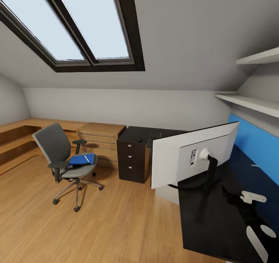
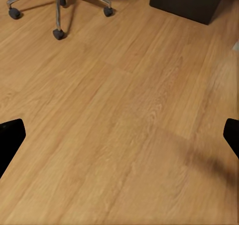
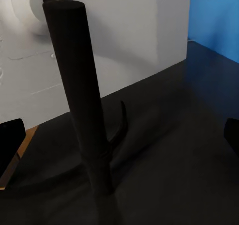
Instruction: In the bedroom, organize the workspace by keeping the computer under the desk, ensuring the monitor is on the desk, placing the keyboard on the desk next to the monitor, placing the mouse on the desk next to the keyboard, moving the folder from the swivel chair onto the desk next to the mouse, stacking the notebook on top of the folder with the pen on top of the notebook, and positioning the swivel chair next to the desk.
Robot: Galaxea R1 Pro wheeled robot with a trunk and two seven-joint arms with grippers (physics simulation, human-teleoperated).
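Observation:
The grey swivel chair (image 1: 58, 154) stands on the wood floor left of the black desk (image 1: 217, 220). A blue folder (image 1: 82, 159) lies on its seat. The monitor (image 1: 193, 154) stands on the desk with its white back toward me, on a black stand (image 3: 82, 100). Farther along the desk lie the keyboard (image 1: 154, 139) and a small dark mouse (image 1: 139, 140). A light grey box, probably the computer (image 1: 166, 195), shows under the desk. My right gripper (image 3: 119, 140) is open over the desk, just behind the stand. My left gripper (image 2: 119, 135) is open above bare floor near the chair's casters (image 2: 59, 34).
The desk's black drawer unit (image 1: 131, 160) stands between the chair and the monitor. A light wooden drawer cabinet (image 1: 101, 139) and a wooden bench (image 1: 15, 139) line the back wall. White shelves (image 1: 252, 102) hang above the desk's right side, over a blue wall panel (image 1: 255, 146).

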